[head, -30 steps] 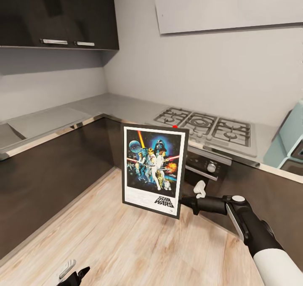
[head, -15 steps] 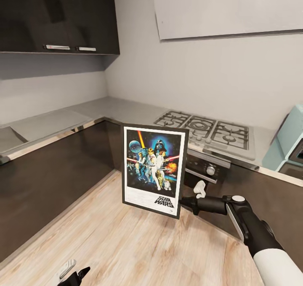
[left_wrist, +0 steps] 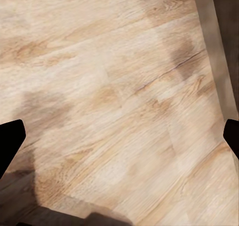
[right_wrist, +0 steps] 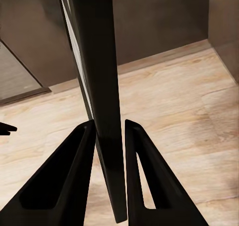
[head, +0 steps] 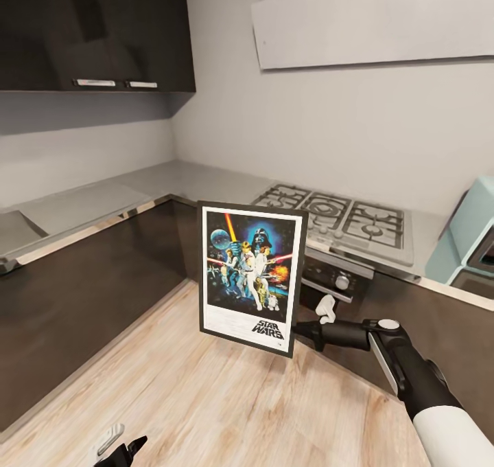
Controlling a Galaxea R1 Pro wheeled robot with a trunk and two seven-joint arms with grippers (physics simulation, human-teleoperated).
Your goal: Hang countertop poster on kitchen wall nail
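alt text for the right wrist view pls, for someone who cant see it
Seen edge-on, the poster stands upright, clamped between the two dark fingers of the right pincer. Pale wood floor lies below, with dark cabinets behind.

The poster (head: 251,277), upright at frame centre, blocks the middle. Open wood floor (head: 206,398) spreads across the lower left. The kitchen countertop (head: 171,178) and stove (head: 339,218) wall off the back and right.

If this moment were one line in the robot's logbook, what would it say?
poster: upright, clamped at its edge by right gripper | above wood floor | left gripper: open, empty | not hung
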